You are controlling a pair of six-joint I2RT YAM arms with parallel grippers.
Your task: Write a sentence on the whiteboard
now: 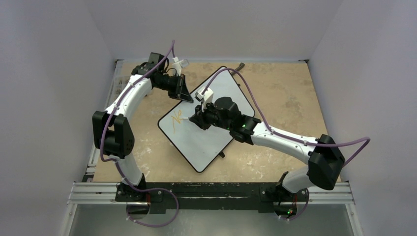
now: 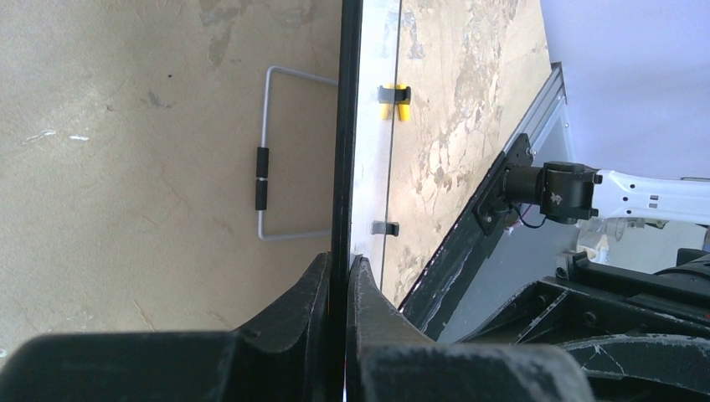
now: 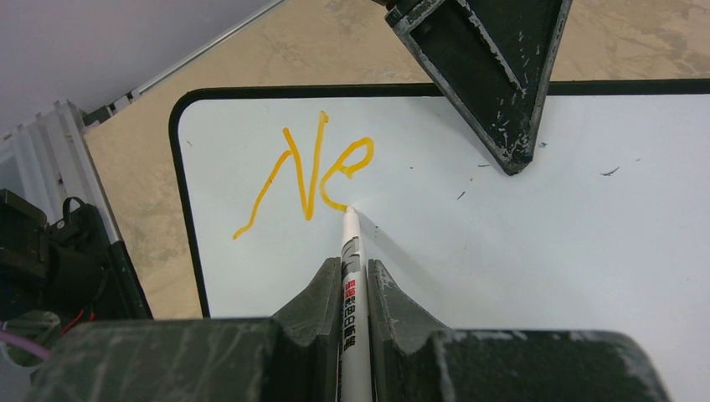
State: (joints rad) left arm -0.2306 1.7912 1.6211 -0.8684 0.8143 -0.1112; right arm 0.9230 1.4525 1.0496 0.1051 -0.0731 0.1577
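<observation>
The whiteboard [image 1: 206, 142] lies slanted on the tan table and shows large in the right wrist view [image 3: 519, 268]. Orange lettering [image 3: 310, 172] reads "Ne" near its left corner, and it is also small in the top view [image 1: 177, 118]. My right gripper [image 3: 353, 268] is shut on a white marker pen [image 3: 352, 251], whose tip touches the board at the end of the "e". My left gripper [image 2: 339, 264] is shut on the board's thin black far edge [image 2: 346, 126]. One of its fingers [image 3: 494, 67] reaches onto the board in the right wrist view.
A grey wire loop with a black sleeve [image 2: 276, 159] sticks out from behind the board as its stand. A yellow and black clip [image 2: 393, 100] sits at the board's edge. A small dark object [image 1: 240, 65] lies at the back. White walls enclose the table, and a metal rail [image 1: 211, 191] runs along the near edge.
</observation>
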